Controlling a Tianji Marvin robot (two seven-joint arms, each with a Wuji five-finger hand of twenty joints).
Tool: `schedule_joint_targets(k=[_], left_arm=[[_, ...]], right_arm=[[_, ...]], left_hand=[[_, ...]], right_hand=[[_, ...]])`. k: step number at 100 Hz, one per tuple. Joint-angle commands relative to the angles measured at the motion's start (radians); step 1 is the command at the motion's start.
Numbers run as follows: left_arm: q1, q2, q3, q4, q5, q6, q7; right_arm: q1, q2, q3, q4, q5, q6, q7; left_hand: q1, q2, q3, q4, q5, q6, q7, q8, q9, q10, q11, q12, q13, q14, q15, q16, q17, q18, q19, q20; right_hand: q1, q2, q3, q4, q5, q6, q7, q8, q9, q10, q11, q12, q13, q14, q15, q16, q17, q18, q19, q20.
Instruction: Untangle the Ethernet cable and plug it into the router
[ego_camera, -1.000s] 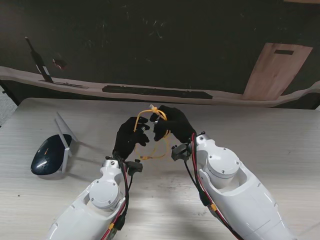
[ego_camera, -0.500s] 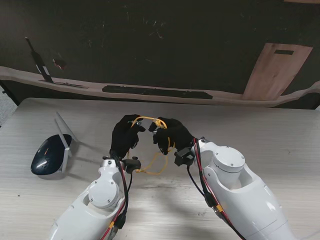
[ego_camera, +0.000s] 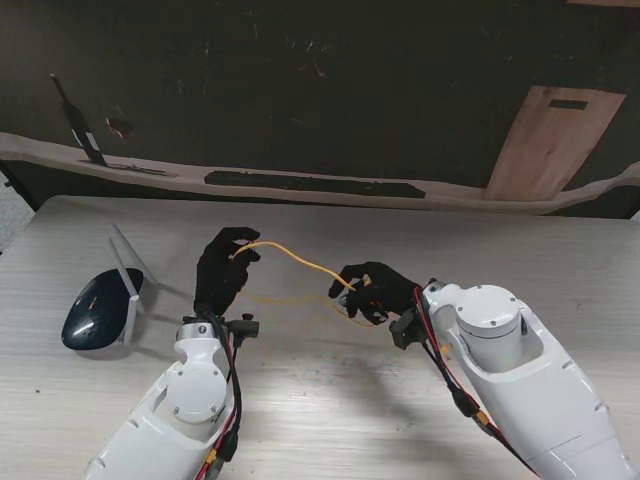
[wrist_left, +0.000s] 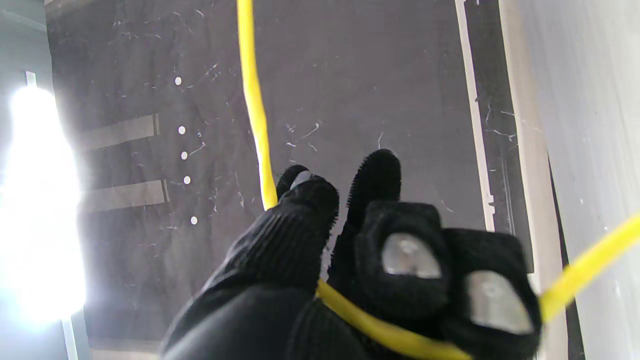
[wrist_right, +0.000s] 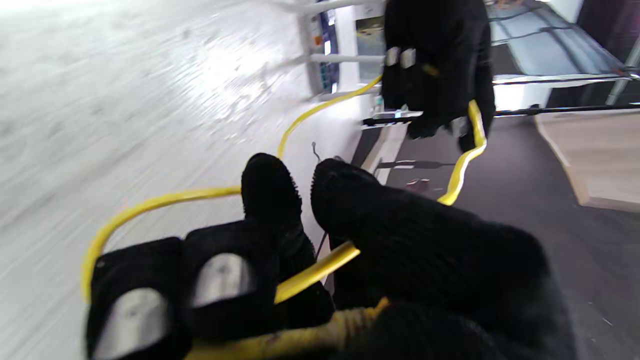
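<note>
1. Right hand (ego_camera: 375, 290), nearer of the two: it is held well above the surface (ego_camera: 520, 260), right of centre, fingers (wrist_right: 272, 200) curled and pinching the Ethernet cable (ego_camera: 300, 262). The right wrist view shows the cable passing between thumb and forefinger, with a bunched length against the palm.
2. Risk, judged: that bunch (possibly a knot, too blurred to confirm) could cinch tighter if the hands pull wider apart.
3. Cable position: a yellow span runs in the air between the two hands; a slack loop hangs beneath it.
4. Risk, judged: the slack loop may drag or snag under the right hand as tension rises.
5. Left hand (ego_camera: 222, 268), farther out and left of centre: raised on its wrist, thumb and forefinger pressed on the cable, the other fingers curled in over it.
6. Risk, judged: a thin cable under a two-finger pinch may slip through, and the span would drop.
7. Router (ego_camera: 100, 305): dark body with pale antennas, well apart at far left; the plug is not discernible, so insertion is not yet near.
</note>
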Motion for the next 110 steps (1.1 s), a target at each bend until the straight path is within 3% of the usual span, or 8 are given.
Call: schedule_joint_targets(k=[1, 24, 58, 75, 91, 94, 97, 110], left_arm=[[0.009, 0.01, -0.005, -0.01, 0.003, 0.007, -0.02], [0.01, 0.01, -0.011, -0.003, 0.018, 0.017, -0.01], [0.011, 0.013, -0.01, -0.007, 0.016, 0.038, -0.022], [0.006, 0.023, -0.001, -0.006, 0.023, 0.052, -0.061], [0.008, 0.029, 0.001, -0.01, 0.025, 0.051, -0.082], [0.008, 0.029, 0.001, -0.01, 0.028, 0.047, -0.078], [0.009, 0.028, 0.0, -0.011, 0.03, 0.043, -0.075], [0.015, 0.024, -0.006, -0.014, 0.037, 0.027, -0.052]], right_arm=[[-0.001, 0.024, 0.013, 0.015, -0.009, -0.008, 0.011], [-0.009, 0.059, 0.053, 0.013, -0.214, -0.103, 0.048], [-0.043, 0.044, 0.079, 0.0, -0.268, -0.194, -0.052], [-0.025, 0.034, 0.034, 0.015, -0.276, -0.239, -0.097], [-0.003, 0.019, -0.004, 0.038, -0.25, -0.244, -0.14], [-0.001, 0.016, -0.009, 0.043, -0.246, -0.251, -0.148], [-0.001, 0.013, -0.013, 0.047, -0.244, -0.261, -0.16], [-0.006, 0.003, -0.019, 0.059, -0.254, -0.331, -0.216]], left_hand=[[0.069, 0.027, 0.019, 0.019, 0.035, -0.013, 0.003, -0.01, 0.029, 0.002, 0.02, -0.007, 0.043, 0.182, 0.082, -0.008, 0.049, -0.137, 0.268, 0.026], [0.069, 0.02, 0.025, 0.015, 0.029, 0.024, -0.018, -0.021, 0.03, 0.005, 0.019, -0.016, 0.042, 0.191, 0.085, -0.014, 0.049, -0.129, 0.268, 0.032], [0.05, 0.009, -0.039, 0.024, 0.019, 0.101, -0.061, -0.038, 0.043, -0.006, 0.03, -0.029, 0.041, 0.214, 0.098, -0.016, 0.049, -0.109, 0.268, 0.047], [0.0, 0.0, -0.078, 0.034, 0.047, 0.102, -0.067, -0.041, 0.072, -0.01, 0.06, -0.031, 0.041, 0.231, 0.106, -0.017, 0.048, -0.095, 0.268, 0.055], [-0.021, -0.004, -0.086, 0.036, 0.061, 0.117, -0.073, -0.045, 0.095, -0.006, 0.09, -0.024, 0.041, 0.241, 0.118, -0.015, 0.048, -0.081, 0.268, 0.067], [-0.023, -0.006, -0.086, 0.036, 0.063, 0.12, -0.073, -0.046, 0.1, -0.007, 0.095, -0.023, 0.041, 0.241, 0.12, -0.015, 0.048, -0.08, 0.268, 0.069], [-0.025, -0.006, -0.086, 0.037, 0.064, 0.122, -0.074, -0.046, 0.103, -0.006, 0.099, -0.021, 0.041, 0.242, 0.122, -0.014, 0.049, -0.08, 0.268, 0.072], [-0.028, -0.004, -0.082, 0.035, 0.066, 0.123, -0.072, -0.044, 0.107, -0.007, 0.112, -0.018, 0.041, 0.245, 0.128, -0.015, 0.049, -0.076, 0.268, 0.082]], right_hand=[[-0.026, -0.018, -0.023, 0.004, -0.013, 0.007, -0.018, -0.011, 0.03, 0.117, 0.036, 0.002, 0.04, -0.057, 0.075, 0.02, 0.076, -0.288, 0.246, 0.041], [-0.027, 0.035, -0.064, 0.008, 0.031, 0.011, -0.011, -0.028, 0.053, 0.115, 0.026, 0.035, 0.038, -0.016, 0.065, 0.014, 0.071, -0.254, 0.246, 0.059], [-0.013, -0.001, -0.02, 0.003, 0.119, -0.013, 0.045, 0.081, 0.101, 0.114, 0.034, 0.068, 0.035, 0.048, -0.008, -0.038, 0.05, -0.147, 0.243, -0.056], [-0.024, -0.014, -0.02, -0.004, 0.15, -0.056, 0.05, 0.141, 0.053, 0.091, -0.089, -0.012, 0.012, 0.18, -0.454, -0.28, -0.105, 0.336, -0.27, -0.331], [-0.078, -0.078, -0.024, -0.017, -0.012, -0.072, 0.008, 0.187, -0.192, 0.06, -0.261, -0.038, -0.326, 0.162, -0.912, -0.321, -0.692, 0.258, -0.715, -0.439], [-0.141, -0.083, 0.004, 0.007, -0.048, -0.069, -0.085, 0.196, -0.263, 0.05, -0.286, -0.037, -0.401, 0.133, -0.985, -0.32, -0.754, 0.22, -0.778, -0.432], [-0.212, -0.095, 0.028, 0.095, -0.1, -0.069, -0.204, 0.294, -0.349, 0.035, -0.31, -0.042, -0.486, 0.096, -1.05, -0.327, -0.817, 0.177, -0.848, -0.416], [-0.328, -0.182, 0.024, 0.093, -0.314, -0.188, -0.265, 0.23, -0.583, -0.019, -0.361, -0.062, -0.719, -0.014, -1.188, -0.366, -0.94, 0.067, -1.044, -0.41]])
